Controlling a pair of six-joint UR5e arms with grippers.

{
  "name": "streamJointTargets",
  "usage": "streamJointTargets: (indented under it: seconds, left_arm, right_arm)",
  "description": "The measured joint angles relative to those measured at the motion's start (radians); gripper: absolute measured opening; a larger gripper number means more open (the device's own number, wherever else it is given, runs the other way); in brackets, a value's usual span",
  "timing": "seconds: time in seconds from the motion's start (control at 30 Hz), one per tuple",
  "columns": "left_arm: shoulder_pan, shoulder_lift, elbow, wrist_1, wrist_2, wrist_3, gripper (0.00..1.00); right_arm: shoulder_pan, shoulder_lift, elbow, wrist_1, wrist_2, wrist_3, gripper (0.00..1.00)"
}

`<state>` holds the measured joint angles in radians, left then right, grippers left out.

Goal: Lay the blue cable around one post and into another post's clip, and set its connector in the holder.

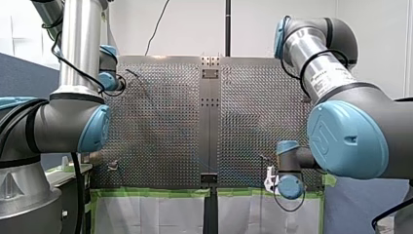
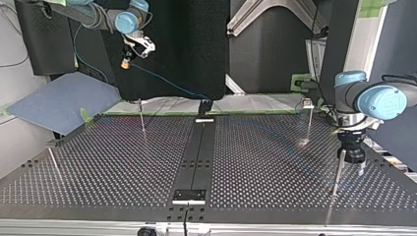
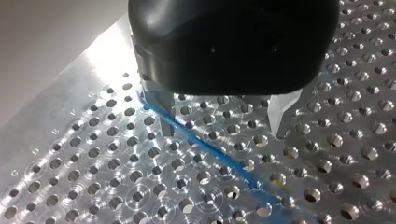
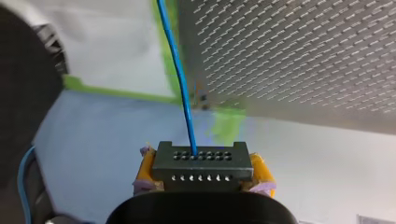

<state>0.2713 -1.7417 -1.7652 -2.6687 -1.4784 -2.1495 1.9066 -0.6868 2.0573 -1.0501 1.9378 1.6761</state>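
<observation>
Thin blue cable (image 4: 183, 88) runs straight out of the black connector (image 4: 201, 167), which has 2 hole rows.

Cable (image 4: 182, 84) blue, connector (image 4: 201, 161) black with rows of small holes, right gripper (image 4: 201, 173) pads (image 4: 148, 164) yellow. Table (image 2: 275, 147) silver with a regular hole grid, green tape (image 1: 156, 191) along its edge. Left gripper (image 3: 224, 134) black body, bare metal fingers (image 3: 166, 112).
</observation>
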Motion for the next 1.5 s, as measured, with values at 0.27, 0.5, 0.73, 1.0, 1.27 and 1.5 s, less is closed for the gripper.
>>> streamJointTargets:
  seconds: [0.27,0.5,0.73,1.0,1.27,1.5]
  left_arm:
    - [0.000,0.000,0.000,0.001,0.000,0.000,1.00]
    - [0.000,0.000,0.000,0.001,0.000,-0.001,1.00]
    - [-0.001,0.000,0.000,0.000,0.000,0.000,1.00]
    - [-0.002,0.000,0.000,0.000,0.001,0.000,1.00]
    - [-0.008,0.000,0.000,-0.003,0.002,0.000,1.00]
    - [-0.017,0.000,0.001,-0.010,0.002,0.000,1.00]
  right_arm:
    - [-0.069,0.022,0.036,-0.069,-0.069,0.010,0.00]
    - [-0.126,0.039,-0.008,-0.123,-0.126,0.026,0.00]
    - [-0.188,0.097,-0.069,-0.087,-0.162,0.044,0.00]
    - [-0.254,0.162,-0.135,-0.072,-0.169,0.066,0.00]
    - [-0.326,0.196,-0.196,-0.068,-0.179,0.067,0.00]
    - [-0.356,0.198,-0.213,-0.073,-0.213,0.049,0.00]
